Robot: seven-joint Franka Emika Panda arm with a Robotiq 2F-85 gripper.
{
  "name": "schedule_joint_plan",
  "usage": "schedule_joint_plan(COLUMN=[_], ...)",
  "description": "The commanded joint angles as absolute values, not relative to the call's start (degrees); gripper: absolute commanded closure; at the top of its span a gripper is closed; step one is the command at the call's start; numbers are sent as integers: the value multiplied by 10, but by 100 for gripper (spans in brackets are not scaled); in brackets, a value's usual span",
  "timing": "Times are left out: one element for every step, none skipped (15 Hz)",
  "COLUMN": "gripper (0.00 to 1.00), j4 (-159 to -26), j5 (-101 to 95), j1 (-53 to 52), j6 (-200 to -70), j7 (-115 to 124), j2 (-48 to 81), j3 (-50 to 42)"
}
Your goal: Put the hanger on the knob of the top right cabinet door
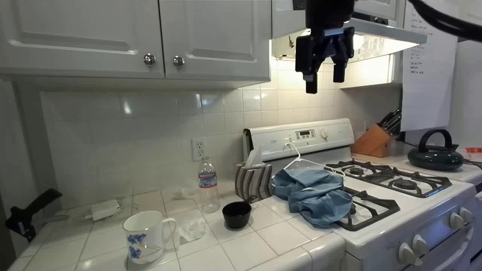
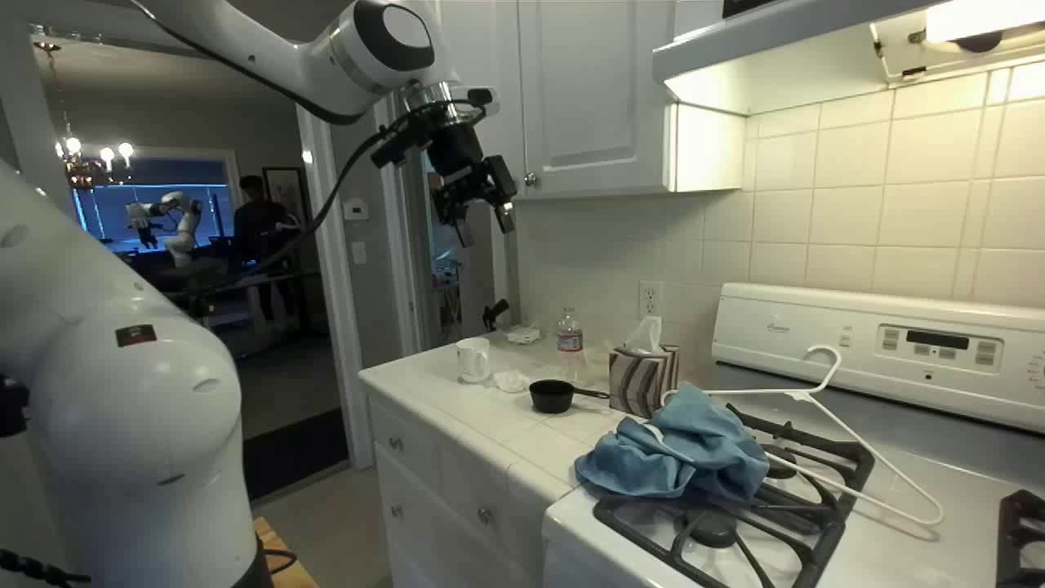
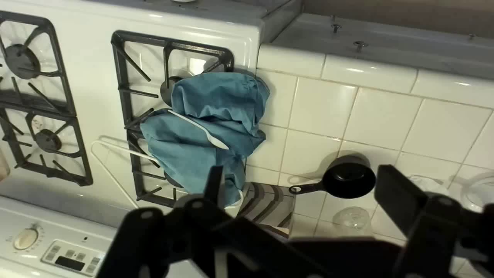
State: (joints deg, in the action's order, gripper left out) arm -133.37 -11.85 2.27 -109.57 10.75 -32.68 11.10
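The thin white hanger [image 1: 298,159] lies on the stove, partly covered by a crumpled blue cloth [image 1: 312,192]. In an exterior view its hook and one shoulder [image 2: 804,395] stick out of the cloth. In the wrist view a corner of the hanger [image 3: 96,142] shows left of the cloth. The top right cabinet door has a round silver knob [image 1: 178,61], also seen in an exterior view [image 2: 531,179], with nothing on it. My gripper [image 1: 325,84] is open and empty, high above the counter. Its spread fingers [image 3: 301,175] also show in the wrist view, pointing down.
A tissue box [image 1: 254,180], water bottle [image 1: 208,186], small black pan [image 1: 236,215] and flowered mug [image 1: 145,237] stand on the counter. The range hood [image 2: 784,49] juts out above the stove. Black grates [image 2: 808,523] cover the burners. A kettle [image 1: 435,156] stands beyond.
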Motion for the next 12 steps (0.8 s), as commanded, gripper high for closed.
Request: schedule_joint_plan(gripper=[0, 0, 0, 0, 0, 0, 0, 0, 0, 0, 0, 0], j4=[-1332, -1332, -1338, -1346, -1357, -1372, -1387, -1402, -1419, -1439, -1460, -1479], j5=[-125, -125, -135, -142, -151, -166, -182, -194, -209, -222, -228, -233], j1=[9, 9, 10, 11, 11, 8, 8, 10, 15, 16, 17, 19], j6=[-1093, -1093, -1097, -1105, -1117, -1143, -1168, -1199, -1231, -1275, -1323, -1371], j7=[114, 114, 111, 108, 97, 71, 48, 26, 7, -17, -52, -82], j2=[-325, -325, -330, -338, -346, -356, -363, -368, -373, -379, -383, -383], j3=[100, 100, 100, 97, 91, 79, 68, 54, 40, 22, -3, -25])
